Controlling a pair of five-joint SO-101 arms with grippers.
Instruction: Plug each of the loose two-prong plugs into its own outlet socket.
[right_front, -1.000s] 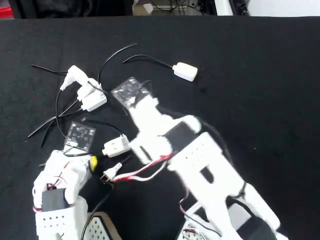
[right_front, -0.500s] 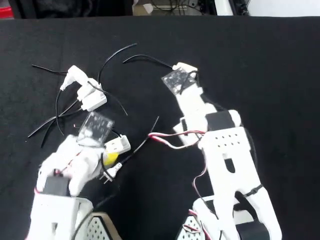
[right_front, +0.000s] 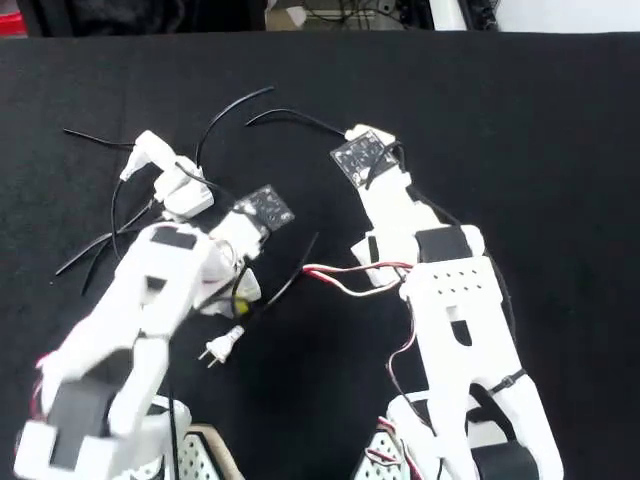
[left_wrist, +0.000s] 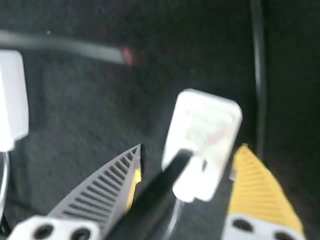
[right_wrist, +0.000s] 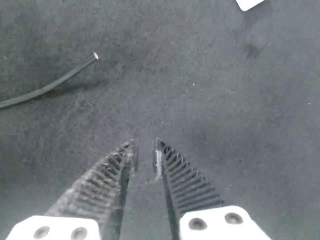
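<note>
Surface: black cloth covers the table (right_front: 540, 120), with thin black cables strewn across its left half.
Sockets and contents: a white cluster of sockets and plugs (right_front: 168, 183) lies joined together at the far left. Whether every plug there is fully seated cannot be told.
Near socket: a white outlet socket (left_wrist: 202, 130) lies flat on the cloth, a black cable crossing its near end.
Left gripper (left_wrist: 191, 147): spread wide, grey and yellow fingers straddling the near socket without clamping it.
Loose plug: a two-prong plug (right_front: 222, 347) lies on the cloth just in front of the left arm, in no socket.
Far socket (right_front: 360, 130): a white block on a black cable, partly under the right wrist.
Right gripper (right_wrist: 145, 143): fingers drawn almost together, nothing between them, tips low over bare cloth.
Change: the left arm has swung forward and rightward over the near socket within the last half second. The right arm has moved rightward and down.
</note>
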